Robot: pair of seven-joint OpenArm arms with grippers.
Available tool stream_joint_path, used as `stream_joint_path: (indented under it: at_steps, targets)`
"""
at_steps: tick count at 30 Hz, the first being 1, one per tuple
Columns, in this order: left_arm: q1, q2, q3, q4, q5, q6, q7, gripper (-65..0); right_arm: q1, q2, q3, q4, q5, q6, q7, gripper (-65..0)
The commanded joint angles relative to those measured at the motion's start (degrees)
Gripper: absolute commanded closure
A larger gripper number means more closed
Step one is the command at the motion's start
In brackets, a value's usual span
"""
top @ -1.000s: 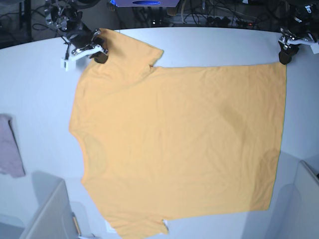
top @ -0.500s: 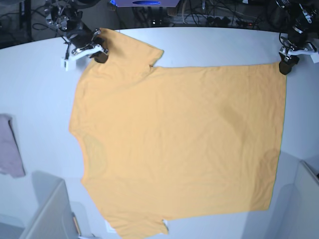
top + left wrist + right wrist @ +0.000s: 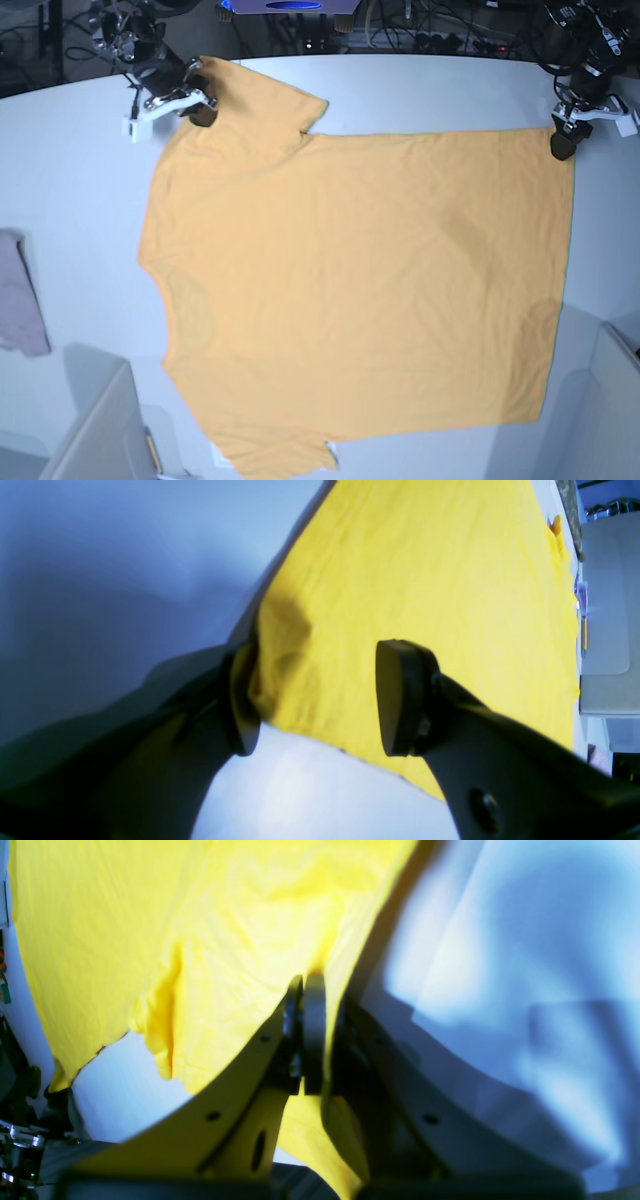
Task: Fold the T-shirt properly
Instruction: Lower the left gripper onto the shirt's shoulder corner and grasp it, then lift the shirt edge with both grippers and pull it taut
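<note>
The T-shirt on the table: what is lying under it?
Around the T-shirt only the pale table shows, so it lies flat on the tabletop. No lump suggests anything beneath, but the cloth covers that area, so this cannot be confirmed.

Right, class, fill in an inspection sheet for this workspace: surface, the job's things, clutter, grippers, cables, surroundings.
Surface: pale round-edged table, mostly covered by cloth.
Job's things: large plain orange-yellow cotton T-shirt spread flat, unfolded; one sleeve at the far edge, the other at the near edge.
Clutter: small pinkish-grey cloth at the table's edge, apart from the shirt.
Grippers: right gripper shut on the shirt near the far sleeve; left gripper open, jaws straddling the shirt's far hem corner, one pad clear above the fabric.
Cables: dark tangle behind the table.
Surroundings: grey box-like shapes at the near corners.
</note>
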State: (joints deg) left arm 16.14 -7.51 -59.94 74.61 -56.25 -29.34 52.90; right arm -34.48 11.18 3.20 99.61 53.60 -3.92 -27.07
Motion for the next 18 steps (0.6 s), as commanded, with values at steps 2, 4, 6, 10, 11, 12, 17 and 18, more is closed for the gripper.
stream_joint_path:
  at_steps: [2, 4, 6, 10, 11, 12, 17, 18]
  targets:
    - [0.3, -0.4, 0.1, 0.2, 1.7, 0.8, 1.6, -32.4, -0.5, 0.1, 0.0, -0.1, -1.1, -1.2, -1.3, 0.0]
    - [0.3, -0.4, 0.1, 0.6, 1.7, 0.7, 1.6, -25.2, -0.5, 0.1, 0.0, -0.1, -1.1, -1.2, -1.3, 0.0]
    - [0.3, -0.5, 0.2, 0.6, 1.7, 0.7, 1.6, -11.7, -0.5, 0.1, 0.3, -0.1, -1.1, -1.2, -1.3, 0.0]
    - [0.9, -1.0, 1.7, 0.7, 1.7, 0.6, 1.6, 0.0, -0.6, 0.0, 0.4, -0.1, -0.9, -1.2, -1.3, 0.0]
    - [0.9, -1.5, 2.5, 0.9, 1.7, 0.6, 1.6, 0.0, -0.7, 0.0, 0.4, 0.0, -0.8, -1.2, -1.3, 0.0]
    - [1.1, -2.1, 3.3, 1.5, 1.7, 0.6, 1.6, 0.0, -0.8, 0.0, 0.4, 0.2, -0.8, -1.2, -1.3, 0.0]
    - [5.0, -2.5, 4.3, 8.3, 1.7, 0.6, 1.5, 0.0, -2.8, 0.0, 0.4, 1.3, -0.8, -1.2, -1.3, 0.0]
    - [5.7, -2.6, 4.3, 9.6, 1.7, 0.6, 1.5, 0.0, -3.3, 0.0, 0.4, 1.6, -0.8, -1.2, -1.3, 0.0]
